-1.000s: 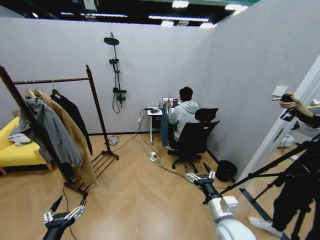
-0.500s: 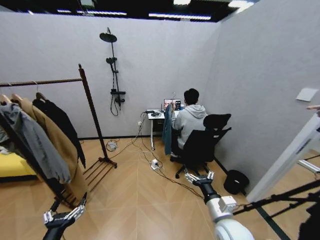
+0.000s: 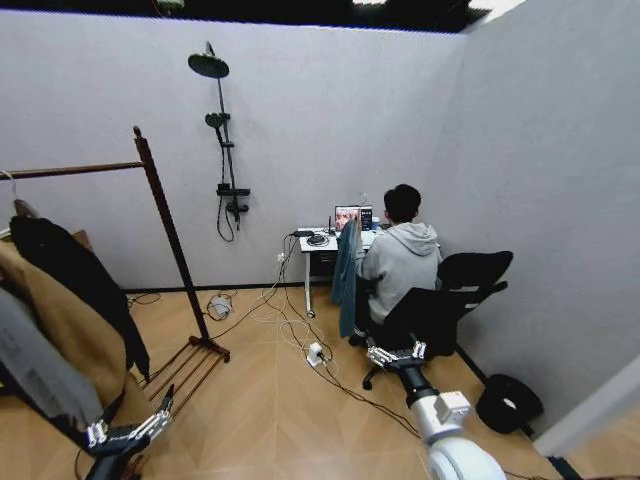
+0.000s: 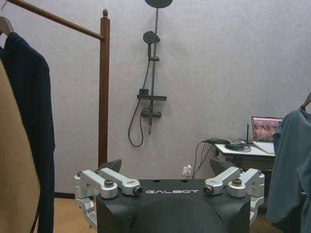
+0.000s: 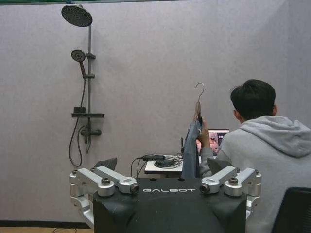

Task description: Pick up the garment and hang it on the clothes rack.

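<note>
My left gripper sits at the bottom left of the head view, its jaws spread wide with nothing between them. My right gripper is low and right of centre in that view, also spread wide and holding nothing, pointing toward the desk.

The garment hangs in the middle of the head view, a dark teal-blue length dangling beside the small white desk where a seated person in a grey hoodie faces a laptop. In the right wrist view the garment is on a hanger with a metal hook sticking up, and the person's hand seems to be holding it just below the hook, though that spot is too small for me to be sure.

The clothes rack stands at the left of the head view, well apart from the garment, its dark wooden post rising from the floor and its bar running off the left edge. A black coat and a tan coat hang from it. A shower fitting is mounted on the back wall between the rack and the desk.
</note>
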You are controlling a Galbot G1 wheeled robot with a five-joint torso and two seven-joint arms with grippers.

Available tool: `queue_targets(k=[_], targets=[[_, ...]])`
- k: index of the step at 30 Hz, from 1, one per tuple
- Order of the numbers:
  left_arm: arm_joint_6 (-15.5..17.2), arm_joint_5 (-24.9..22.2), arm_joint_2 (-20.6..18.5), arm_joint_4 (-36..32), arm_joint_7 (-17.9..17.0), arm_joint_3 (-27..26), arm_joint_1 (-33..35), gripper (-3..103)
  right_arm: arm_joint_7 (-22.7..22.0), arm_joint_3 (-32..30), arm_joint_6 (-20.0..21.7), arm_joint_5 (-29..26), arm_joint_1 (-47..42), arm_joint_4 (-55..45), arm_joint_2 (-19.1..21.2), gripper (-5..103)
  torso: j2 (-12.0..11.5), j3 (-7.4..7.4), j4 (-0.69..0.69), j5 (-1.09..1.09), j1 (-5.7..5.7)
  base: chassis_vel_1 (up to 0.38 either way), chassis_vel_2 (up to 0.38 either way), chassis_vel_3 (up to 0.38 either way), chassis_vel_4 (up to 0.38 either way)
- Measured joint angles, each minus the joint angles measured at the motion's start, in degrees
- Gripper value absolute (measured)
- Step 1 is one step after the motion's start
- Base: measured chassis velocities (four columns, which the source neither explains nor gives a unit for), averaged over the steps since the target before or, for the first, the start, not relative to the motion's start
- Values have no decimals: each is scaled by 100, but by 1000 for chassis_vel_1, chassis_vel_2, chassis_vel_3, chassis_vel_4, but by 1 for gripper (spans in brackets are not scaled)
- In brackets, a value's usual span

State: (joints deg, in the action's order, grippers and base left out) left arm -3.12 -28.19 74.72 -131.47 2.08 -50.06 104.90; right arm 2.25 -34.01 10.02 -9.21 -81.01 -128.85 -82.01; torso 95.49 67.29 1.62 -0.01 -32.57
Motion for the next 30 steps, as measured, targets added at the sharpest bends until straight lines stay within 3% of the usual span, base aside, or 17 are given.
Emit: queue_targets(k=[30], targets=[[0, 0, 0, 0, -1, 0, -1, 100, 39, -36, 156, -30, 468, 267, 87, 100, -5, 4, 1, 3, -10, -351, 348, 348, -345]])
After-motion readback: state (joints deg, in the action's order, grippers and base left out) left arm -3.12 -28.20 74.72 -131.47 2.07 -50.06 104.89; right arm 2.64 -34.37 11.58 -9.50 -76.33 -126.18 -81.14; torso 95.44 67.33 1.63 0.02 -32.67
